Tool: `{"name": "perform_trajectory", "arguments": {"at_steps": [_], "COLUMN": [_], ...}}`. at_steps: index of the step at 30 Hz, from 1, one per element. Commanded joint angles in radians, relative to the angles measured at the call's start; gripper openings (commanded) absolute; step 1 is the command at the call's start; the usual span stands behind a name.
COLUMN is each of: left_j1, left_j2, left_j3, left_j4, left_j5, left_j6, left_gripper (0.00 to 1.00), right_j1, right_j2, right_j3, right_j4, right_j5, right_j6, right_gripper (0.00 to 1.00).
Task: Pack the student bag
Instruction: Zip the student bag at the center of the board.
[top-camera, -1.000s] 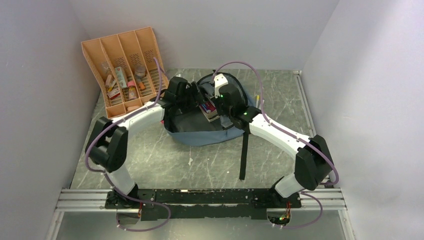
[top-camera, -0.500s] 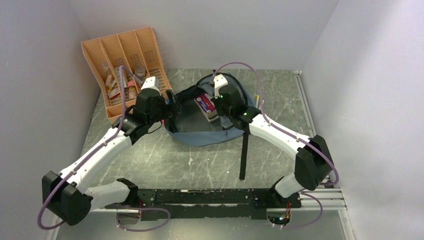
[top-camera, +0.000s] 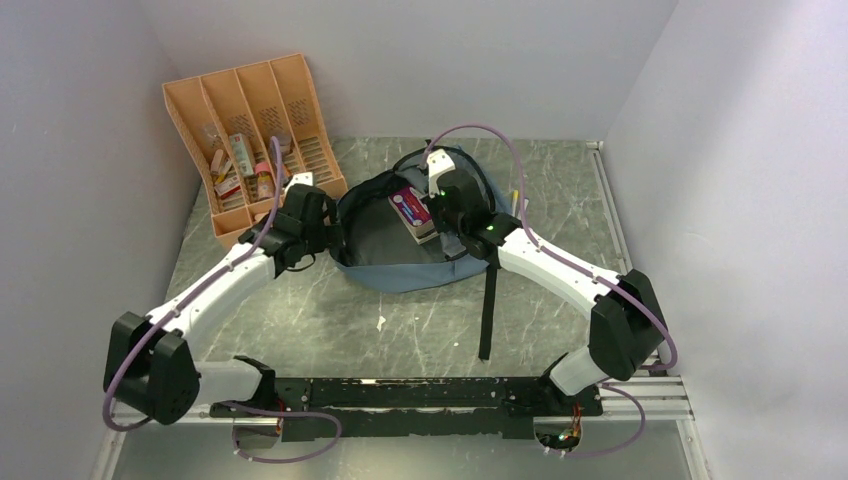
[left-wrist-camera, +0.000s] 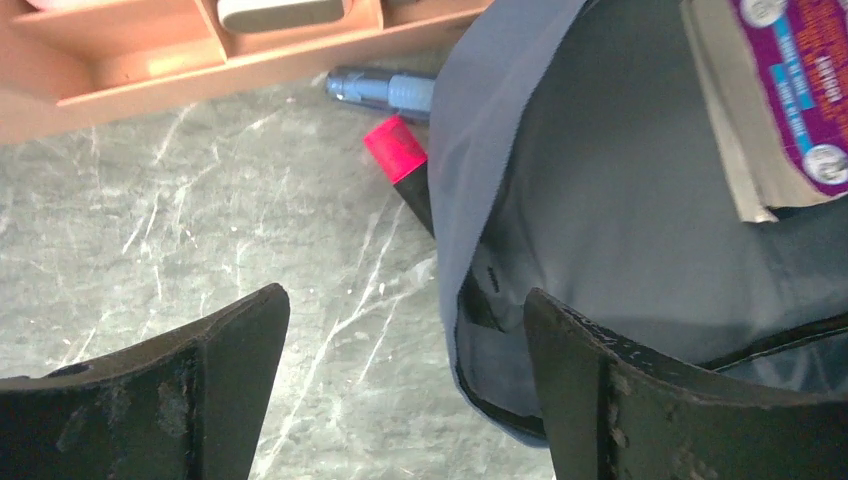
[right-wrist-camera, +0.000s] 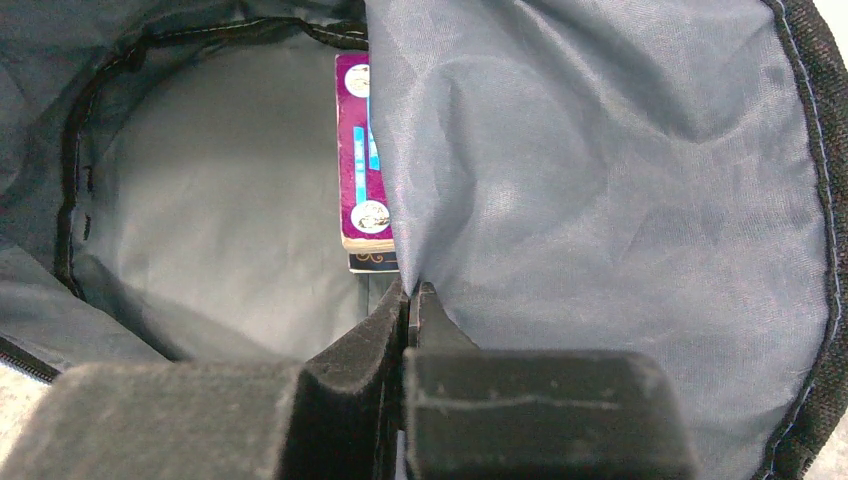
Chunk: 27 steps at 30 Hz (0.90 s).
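The student bag (top-camera: 400, 272), grey-blue, lies open at mid-table with its flap (right-wrist-camera: 600, 150) lifted. My right gripper (top-camera: 440, 222) (right-wrist-camera: 412, 290) is shut on the flap's edge and pinches the fabric. Inside the bag lies a purple book (top-camera: 410, 208) (right-wrist-camera: 357, 160) (left-wrist-camera: 790, 80), half covered by the flap in the right wrist view. My left gripper (top-camera: 320, 230) (left-wrist-camera: 405, 305) is open and holds nothing. It hangs over the bag's left rim (left-wrist-camera: 470, 230), one finger above the table and the other above the lining.
An orange desk organizer (top-camera: 190, 110) (left-wrist-camera: 200, 75) with several small items stands at the back left. A pink marker (left-wrist-camera: 398, 150) and a blue pen (left-wrist-camera: 385, 88) lie on the table between it and the bag. A black strap (top-camera: 488, 310) trails toward the front.
My left arm has drawn back out of the bag and to the left, leaving the purple book inside. The right gripper has kept its hold on the flap.
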<state>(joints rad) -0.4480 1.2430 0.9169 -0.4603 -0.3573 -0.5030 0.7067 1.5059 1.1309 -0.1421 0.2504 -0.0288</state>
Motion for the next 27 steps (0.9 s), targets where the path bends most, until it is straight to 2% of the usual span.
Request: {"name": "perform_trajectory", "arguments": {"at_steps": [1,9,16,19,24,27], "left_j1": [0.045,0.089,0.103,0.103,0.105,0.104], "left_j2": [0.048,0.085,0.099,0.105,0.124,0.114], "left_j3": [-0.015,-0.020,-0.022,-0.023,-0.012,-0.018], "left_j4": [0.031,0.071,0.079,0.087,0.099,0.125], "left_j5": [0.092,0.182,0.216,0.233,0.292,0.343], "left_j6": [0.025,0.013,0.016,0.023,0.043,0.062], "left_gripper": [0.86,0.57,0.47,0.37,0.09,0.05], "right_j1": [0.008,0.008,0.009,0.009,0.011,0.013], "right_j2": [-0.001,-0.004,0.008,0.012,0.022,0.023], "right_j3": [-0.007,-0.011,-0.008,-0.001,0.006,0.014], "right_j4": [0.004,0.007,0.012,0.005,-0.004,-0.013], "right_j5": [-0.025,-0.027,-0.038,-0.050,-0.075,-0.058], "right_j6": [-0.007,-0.012,-0.010,-0.013,-0.033,-0.034], "right_gripper": [0.00,0.00,0.00,0.00,0.01,0.00]}}
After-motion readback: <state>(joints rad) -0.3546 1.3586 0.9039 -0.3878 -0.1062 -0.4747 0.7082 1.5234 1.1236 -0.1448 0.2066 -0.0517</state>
